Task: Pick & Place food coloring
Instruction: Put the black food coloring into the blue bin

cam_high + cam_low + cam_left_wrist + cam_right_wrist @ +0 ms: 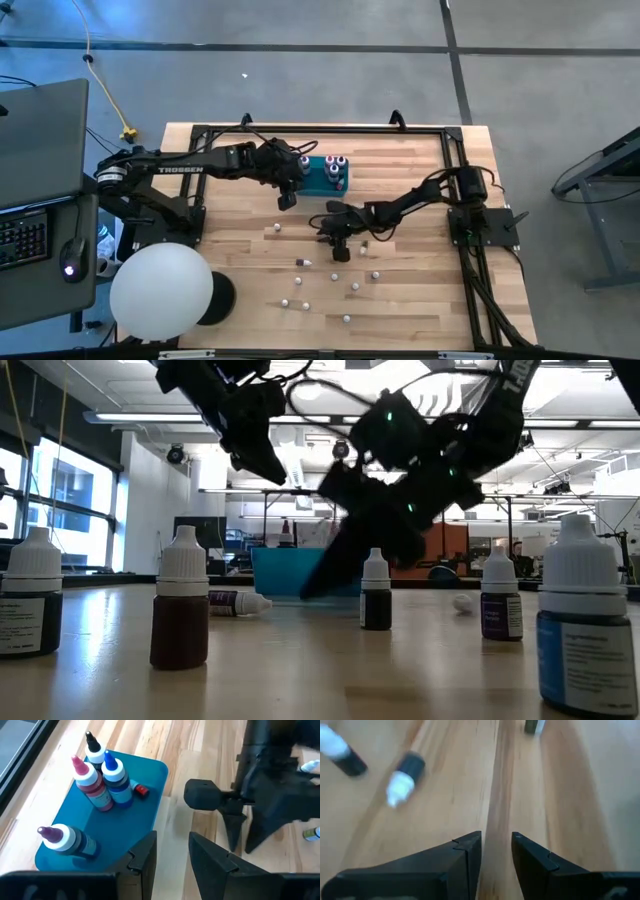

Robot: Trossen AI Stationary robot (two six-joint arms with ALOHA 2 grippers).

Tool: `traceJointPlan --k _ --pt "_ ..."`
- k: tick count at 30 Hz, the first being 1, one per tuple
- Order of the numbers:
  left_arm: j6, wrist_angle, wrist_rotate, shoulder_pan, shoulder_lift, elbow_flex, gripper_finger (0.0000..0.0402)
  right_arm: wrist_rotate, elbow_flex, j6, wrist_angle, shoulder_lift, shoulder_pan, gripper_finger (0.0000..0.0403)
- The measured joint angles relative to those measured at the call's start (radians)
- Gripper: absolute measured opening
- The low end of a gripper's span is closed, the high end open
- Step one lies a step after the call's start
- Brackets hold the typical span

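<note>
The food coloring bottles are tiny and white-capped. Several stand or lie scattered on the wooden table (400, 200), such as one lying on its side (305, 262) and one standing (376, 590). Several more stand in the teal box (325, 175), which the left wrist view shows with tall bottles (102, 782) inside. My left gripper (288, 198) hovers open just left of the box, its fingers (172, 857) empty. My right gripper (340, 248) is open and points down over bare wood near the table's middle, with one lying bottle (402, 775) ahead of it.
A white globe lamp (160, 293) stands at the table's near left corner. A laptop, keyboard and mouse (68, 268) sit on a desk to the left. A black frame (452, 150) edges the table's far and right sides. Bare wood lies to the right of the bottles.
</note>
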Motion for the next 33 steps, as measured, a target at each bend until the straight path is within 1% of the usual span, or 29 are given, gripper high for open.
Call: traceJointPlan --k 2,4,7,10,12,15,17,20,24,27,30,33 --pt "0.000 -0.005 0.000 0.000 0.000 0.000 0.0113 0.000 0.004 -0.028 -0.025 -0.051 0.000 0.0099" --pt "0.000 -0.006 0.000 0.000 0.000 0.000 0.0113 0.009 0.006 -0.051 -0.115 -0.115 0.000 0.0099" --pt "0.000 -0.006 0.000 0.000 0.000 0.000 0.0113 0.040 0.009 -0.060 -0.331 -0.241 0.002 0.0099" --pt "0.000 -0.006 0.000 0.000 0.000 0.000 0.0113 0.047 0.028 -0.060 -0.581 -0.394 0.009 0.0099" --pt "0.000 -0.006 0.000 0.000 0.000 0.000 0.0113 0.061 0.028 -0.027 -0.744 -0.477 0.021 0.0099" --pt "-0.005 -0.006 0.000 0.000 0.000 0.000 0.0113 0.108 0.028 0.063 -0.938 -0.555 0.054 0.0099" --pt "-0.007 -0.004 0.000 0.000 0.000 0.000 0.0113 0.115 0.021 0.057 -1.024 -0.578 0.083 0.0099" --pt "-0.009 0.009 0.001 0.000 0.000 0.000 0.0113 0.110 -0.032 0.019 -0.998 -0.577 0.118 0.0099" --pt "-0.031 0.025 0.001 0.000 0.000 0.000 0.0113 0.100 -0.116 0.141 -0.885 -0.562 0.142 0.0099" --pt "-0.034 0.025 0.002 0.000 0.000 0.000 0.0113 0.107 -0.190 0.186 -0.805 -0.561 0.161 0.0099" --pt "-0.034 0.024 0.002 0.000 0.000 0.000 0.0113 0.086 -0.271 0.241 -0.682 -0.560 0.182 0.0099" --pt "-0.034 0.024 0.002 0.000 0.000 0.000 0.0113 0.103 -0.357 0.261 -0.560 -0.556 0.196 0.0099"
